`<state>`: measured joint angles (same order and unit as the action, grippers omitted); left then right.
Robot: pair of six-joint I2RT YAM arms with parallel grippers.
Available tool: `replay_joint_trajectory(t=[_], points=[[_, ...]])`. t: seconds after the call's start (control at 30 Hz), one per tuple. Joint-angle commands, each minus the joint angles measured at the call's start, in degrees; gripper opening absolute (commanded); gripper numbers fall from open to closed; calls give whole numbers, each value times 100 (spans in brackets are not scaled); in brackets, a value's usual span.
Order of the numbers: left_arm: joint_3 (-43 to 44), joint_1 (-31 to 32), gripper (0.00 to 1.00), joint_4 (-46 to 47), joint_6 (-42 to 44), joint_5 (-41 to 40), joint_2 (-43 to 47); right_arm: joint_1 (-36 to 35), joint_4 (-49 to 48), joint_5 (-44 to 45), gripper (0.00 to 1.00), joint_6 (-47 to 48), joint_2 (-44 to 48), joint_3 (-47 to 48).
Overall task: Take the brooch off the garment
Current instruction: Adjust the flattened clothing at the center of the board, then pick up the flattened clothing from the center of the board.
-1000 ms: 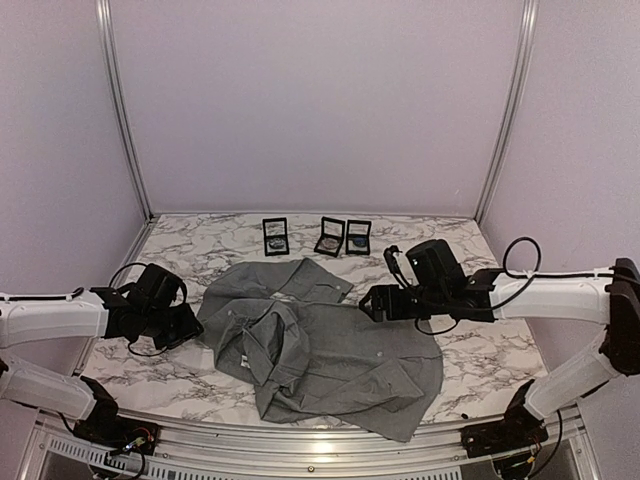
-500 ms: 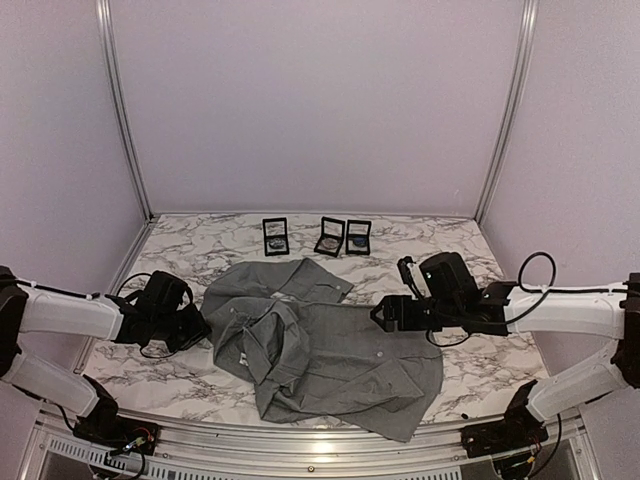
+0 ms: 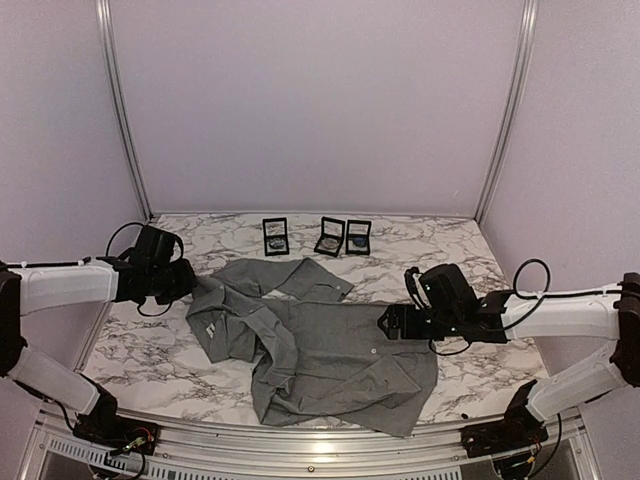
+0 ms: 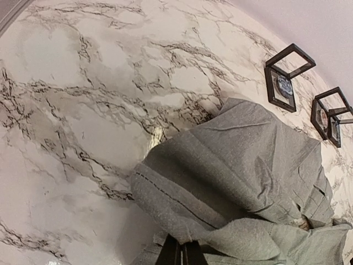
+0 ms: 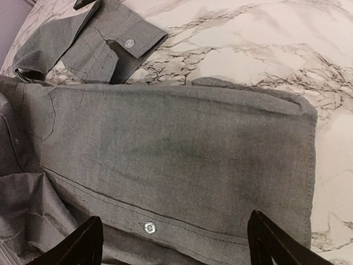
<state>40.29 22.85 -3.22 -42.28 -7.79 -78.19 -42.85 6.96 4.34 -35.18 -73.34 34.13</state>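
The grey garment (image 3: 330,350) lies crumpled mid-table. No brooch shows on it in any view. My left gripper (image 3: 190,283) is shut on a fold of the garment's left edge (image 4: 182,221) and holds it raised off the table; in the left wrist view only its fingertips (image 4: 182,255) show under the cloth. My right gripper (image 3: 385,322) is open and empty, low over the garment's right part (image 5: 182,143), with a fingertip on either side of the buttoned placket. A small button (image 5: 149,227) lies between the fingers. A buttoned cuff (image 5: 129,41) lies beyond.
Three small black display boxes (image 3: 275,237) (image 3: 329,237) (image 3: 358,237) stand in a row at the back of the marble table (image 3: 480,370). All of them show in the left wrist view (image 4: 284,77) (image 4: 328,113). Walls enclose the back and sides.
My left gripper has moved back and up with the garment's edge, pulling the shirt flatter and wider. My right gripper has shifted slightly right and nearer over the garment.
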Motion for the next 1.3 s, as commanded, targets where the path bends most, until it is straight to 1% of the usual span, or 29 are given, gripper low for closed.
replay_joint_trajectory(t=[0.0, 0.13, 0.3, 0.43, 0.53, 0.63, 0.8, 0.9, 0.93, 1.13, 1.23, 1.27], points=[[703, -364, 0, -737, 1170, -16, -385, 21, -221, 165, 88, -89, -199, -79], [1405, -518, 0, -1166, 1758, -51, -904, 22, -370, 207, 88, -91, -413, -99], [2426, -602, 0, -1710, 2301, -499, -1580, 45, -305, 369, 88, -131, -545, -98], [3117, -609, 0, -2078, 2705, -482, -2044, 374, -367, 310, 88, -38, -516, -166], [3408, -607, 0, -2286, 2851, -556, -2215, 705, -522, 271, 88, 110, -535, -126], [3481, -607, 0, -2352, 2906, -576, -2220, 971, -828, 101, 86, 282, -769, 32], [3542, -608, 0, -2353, 2886, -481, -2248, 1020, -742, 247, 74, 580, -1476, 637], [3547, -600, 0, -2335, 2845, -385, -2251, 1016, -714, 437, 68, 687, -1806, 935], [3539, -598, 0, -2332, 2831, -379, -2241, 1020, -570, 498, 67, 700, -1890, 1019], [3511, -598, 0, -2379, 2864, -443, -2169, 1020, -504, 920, 62, 818, -2304, 1333], [3519, -598, 0, -2431, 2889, -466, -2145, 1016, -619, 972, 61, 885, -2489, 1392], [3515, -598, 0, -2443, 2886, -474, -2132, 1016, -637, 956, 59, 917, -2579, 1410]])
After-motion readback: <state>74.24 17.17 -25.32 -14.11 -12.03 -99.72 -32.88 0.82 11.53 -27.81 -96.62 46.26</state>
